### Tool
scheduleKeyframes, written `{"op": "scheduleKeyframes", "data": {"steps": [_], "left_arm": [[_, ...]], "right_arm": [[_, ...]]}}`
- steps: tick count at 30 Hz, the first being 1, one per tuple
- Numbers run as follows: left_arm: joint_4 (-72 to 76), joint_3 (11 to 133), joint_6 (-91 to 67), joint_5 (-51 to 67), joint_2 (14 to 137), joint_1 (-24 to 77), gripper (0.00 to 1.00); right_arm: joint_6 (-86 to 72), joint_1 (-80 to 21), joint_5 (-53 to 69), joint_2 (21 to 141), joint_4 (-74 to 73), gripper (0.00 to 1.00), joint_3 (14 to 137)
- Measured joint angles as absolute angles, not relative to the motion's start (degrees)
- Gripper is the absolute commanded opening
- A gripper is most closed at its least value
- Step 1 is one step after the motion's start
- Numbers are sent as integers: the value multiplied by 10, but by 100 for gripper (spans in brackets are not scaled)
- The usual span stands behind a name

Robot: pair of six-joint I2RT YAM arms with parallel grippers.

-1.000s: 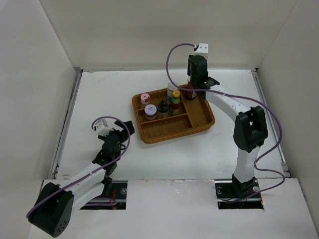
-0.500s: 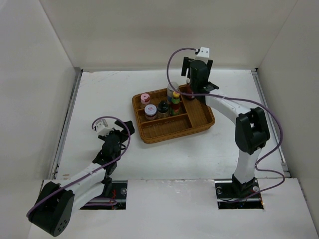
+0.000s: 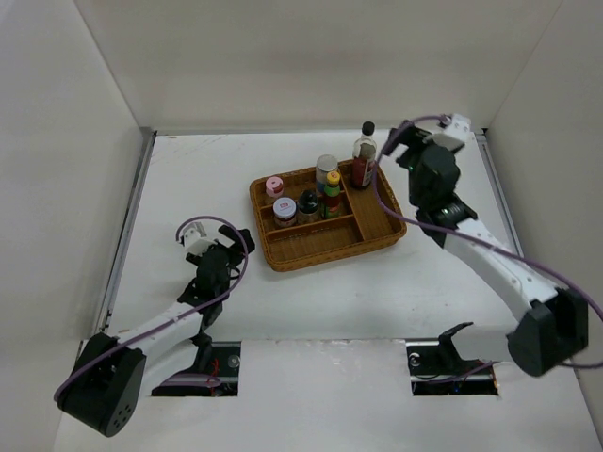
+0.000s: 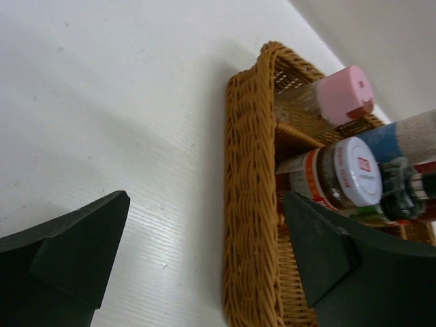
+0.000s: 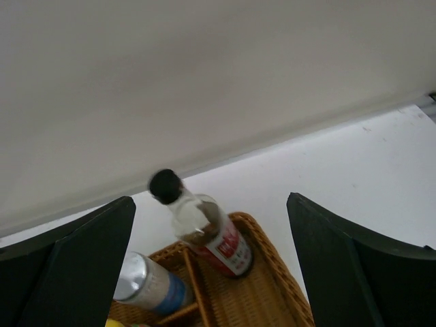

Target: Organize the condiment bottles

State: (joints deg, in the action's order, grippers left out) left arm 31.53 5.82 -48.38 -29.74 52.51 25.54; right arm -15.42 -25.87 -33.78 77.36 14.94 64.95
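Observation:
The tall dark-red sauce bottle [image 3: 365, 155] [image 5: 204, 228] with its black cap stands upright in the back right compartment of the wicker tray [image 3: 311, 243]. My right gripper [image 3: 403, 149] [image 5: 211, 199] is open, raised to the right of the bottle and apart from it. In the left compartments stand the grey-capped blue-label jar [image 3: 326, 169] [image 5: 146, 286], the slim green yellow-capped bottle [image 3: 332, 193], the dark shaker [image 3: 308, 204], the white-lidded jar [image 3: 285, 211] [image 4: 354, 174] and the pink-lidded jar [image 3: 274, 186] [image 4: 344, 95]. My left gripper [image 3: 231, 247] [image 4: 204, 204] is open and low, just left of the tray's rim [image 4: 248, 204].
White walls close off the back and both sides of the white table. The tray's long front compartment holds nothing. The right arm's purple cable loops over the table's right side.
My right gripper has opened, let go of the tall sauce bottle and drawn back up and to the right. The bottle now stands alone in the tray's back right compartment. The left arm has hardly moved.

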Motion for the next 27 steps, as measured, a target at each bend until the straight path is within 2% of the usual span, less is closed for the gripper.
{"op": "scheduleKeyframes", "data": {"steps": [4, 8, 12, 18, 27], "left_arm": [[266, 99, -482, -296, 565, 255, 100], [215, 126, -482, -297, 546, 252, 100], [159, 133, -482, -298, 492, 251, 100], [87, 143, -482, -297, 451, 244, 100], [28, 164, -482, -297, 451, 237, 100]], "right_arm": [[-249, -205, -341, 649, 176, 100, 468], [-339, -163, -346, 605, 170, 100, 310], [-400, -147, -346, 566, 149, 100, 209], [-452, -114, -353, 494, 173, 100, 138], [-486, -109, -345, 497, 210, 100, 112]]}}
